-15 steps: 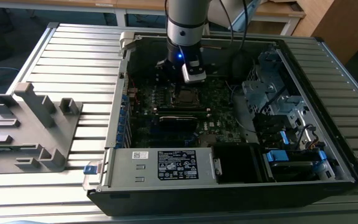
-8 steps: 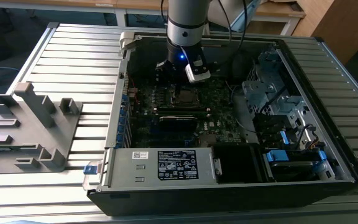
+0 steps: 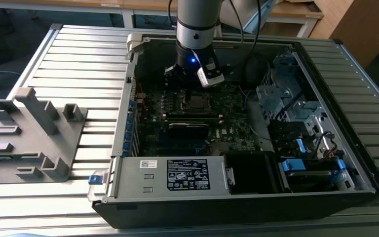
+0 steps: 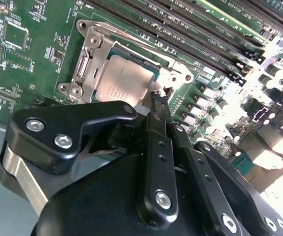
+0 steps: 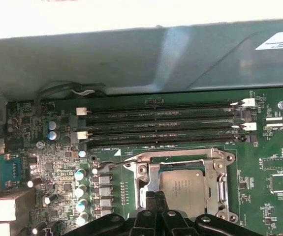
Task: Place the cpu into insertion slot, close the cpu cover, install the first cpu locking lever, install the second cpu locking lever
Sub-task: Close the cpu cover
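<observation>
Claw (image 4: 157, 100) pinched narrow, tip just beside cpu cover (image 4: 85, 61) – cpu (image 4: 124, 82) seated beneath, cover lying down – both latching steps unconfirmed.

One cpu (image 5: 182, 186), one cpu cover (image 5: 180, 157), two banks of memory slots (image 5: 161, 123), one arm (image 3: 196, 19).

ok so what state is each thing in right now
cpu, seated flat, top showing through the cover's window
cpu cover, down flat over the cpu
hand, shut, tip by the cover's edge, nothing held
memory slots, empty but for one green memory stick
computer case, lying on its side, side panel off
</observation>
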